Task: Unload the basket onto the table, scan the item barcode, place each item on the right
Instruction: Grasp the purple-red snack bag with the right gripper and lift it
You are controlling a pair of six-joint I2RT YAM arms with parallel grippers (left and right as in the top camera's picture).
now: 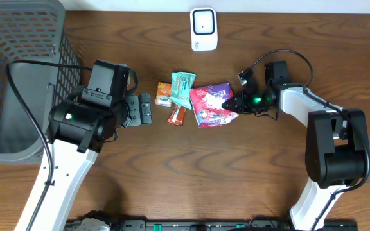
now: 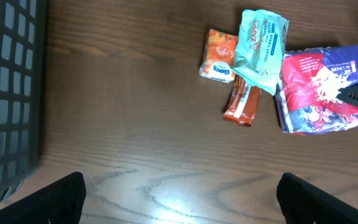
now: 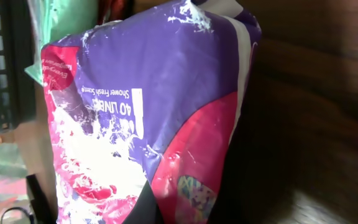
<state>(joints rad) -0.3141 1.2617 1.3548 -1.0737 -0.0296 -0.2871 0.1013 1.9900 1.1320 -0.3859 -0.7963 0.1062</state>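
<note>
Purple packet (image 1: 212,104): mid-frame, pinched at its right edge
Right gripper (image 1: 231,102): clamped on it
Left gripper (image 1: 139,110): wide open
Scanner (image 1: 203,29): top centre, scan not yet done

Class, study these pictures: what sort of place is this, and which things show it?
Probably a mock shop checkout for robots: a white scanner-like device, a grey mesh basket, and small packaged goods such as the purple-and-pink packet on a wooden table.

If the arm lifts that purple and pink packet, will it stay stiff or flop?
Probably flops: the purple packet looks like creased, soft film. Its glossy wrap may slip in the jaws. It lies flat, so rolling seems unlikely.
</note>
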